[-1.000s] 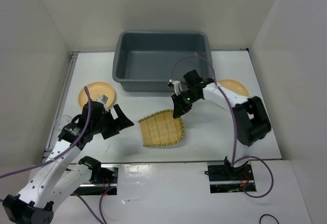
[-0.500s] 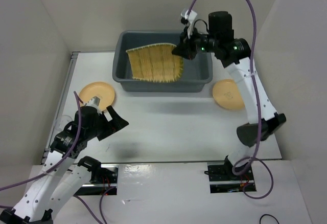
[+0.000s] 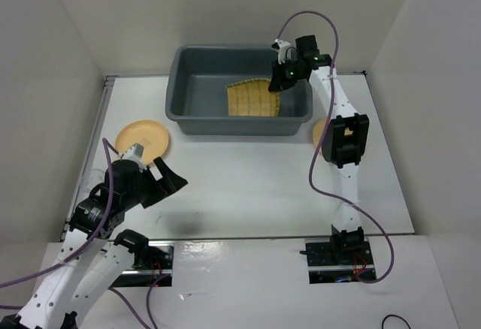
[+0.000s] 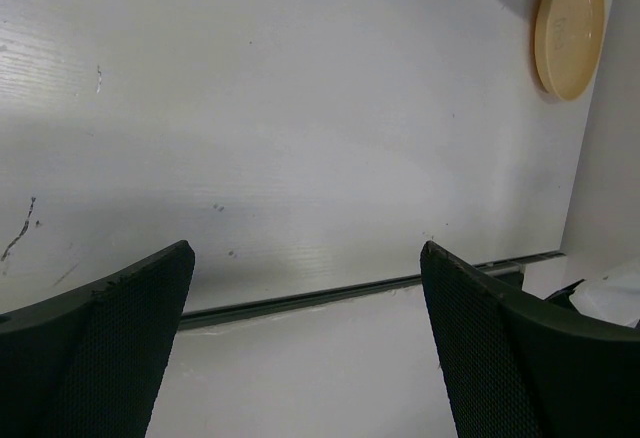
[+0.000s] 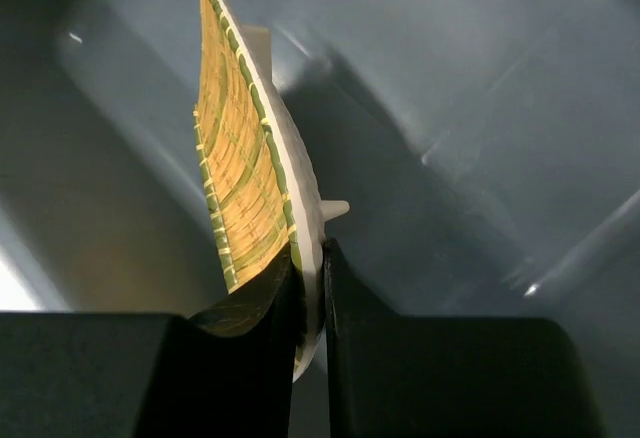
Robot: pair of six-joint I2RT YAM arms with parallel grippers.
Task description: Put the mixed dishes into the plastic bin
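Right arm, lowering stage. A second ago the bamboo tray (image 3: 253,99) hung from my right gripper in front of the bin (image 3: 188,116). Half a second ago I held it high over the rim. Now it hangs inside the bin, toward the right end. It stands on edge with its woven face turned to the near wall, and I cannot tell whether its lower edge touches the floor. My right gripper (image 5: 310,258) is clamped narrowly on the tray's rim, so the tray is over its goal but not yet let go.

Left arm, waiting. My left gripper (image 4: 305,258) is keeping still, and its jaws are spread wide and hold nothing above bare table.

Remaining work, as I judge it: opening the right jaws would finish the first dish. The left-hand plate (image 3: 143,137) and the right-hand plate (image 3: 316,130) both rest on the table outside the bin, the latter partly hidden behind my right arm. I cannot make out the cup.
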